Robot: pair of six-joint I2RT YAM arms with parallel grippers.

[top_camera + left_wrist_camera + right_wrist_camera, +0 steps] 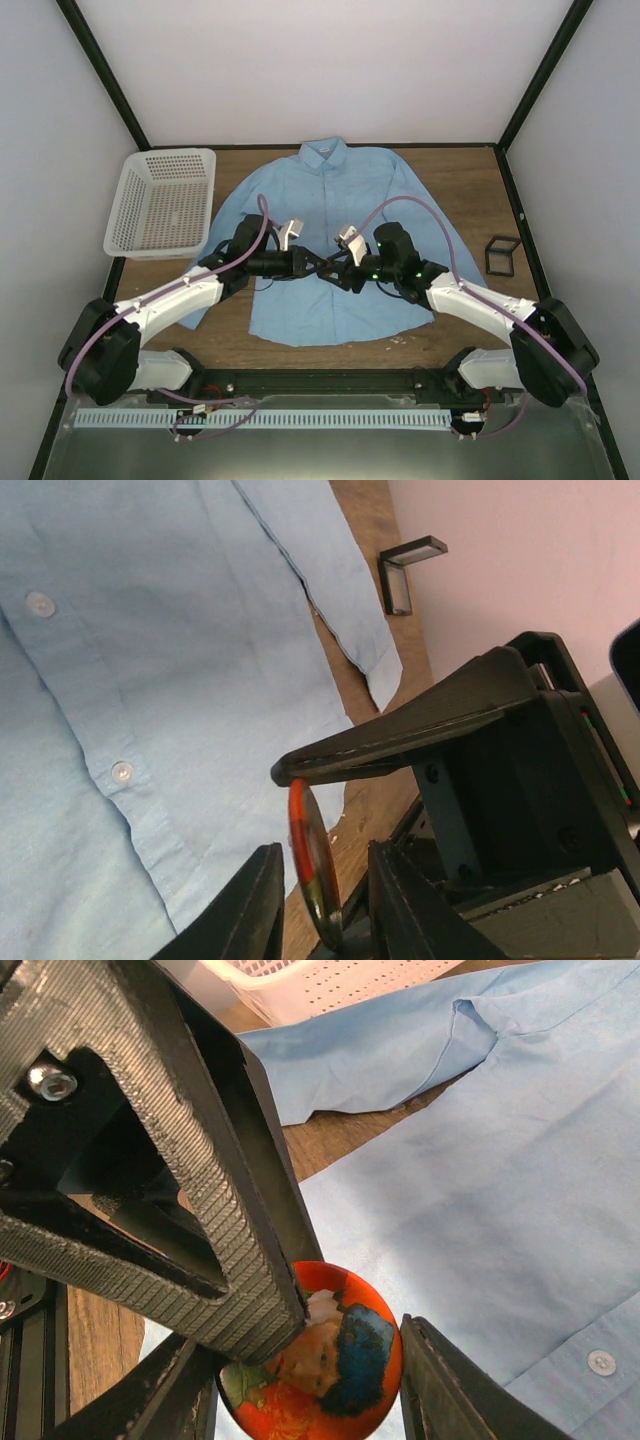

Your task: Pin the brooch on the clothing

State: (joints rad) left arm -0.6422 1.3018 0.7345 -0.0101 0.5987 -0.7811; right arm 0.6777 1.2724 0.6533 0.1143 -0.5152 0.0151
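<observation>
The light blue shirt point(330, 200) lies spread flat, collar to the back. Both grippers meet well above its lower front. My right gripper point(300, 1335) is shut on the brooch point(340, 1370), pinching the round orange-red disc with its painted face by the rim. In the left wrist view the brooch point(312, 865) shows edge-on between the fingers of my left gripper point(322, 850), with a narrow gap on each side. One left finger point(215, 1220) covers part of the brooch's face. In the top view my left gripper point(312, 265) and right gripper point(338, 270) hide the brooch.
A white mesh basket point(165, 200) stands at the back left beside the shirt's sleeve. A small black square frame point(503, 253) sits on the wood at the right. Black posts mark the cell's corners, and white walls close it in.
</observation>
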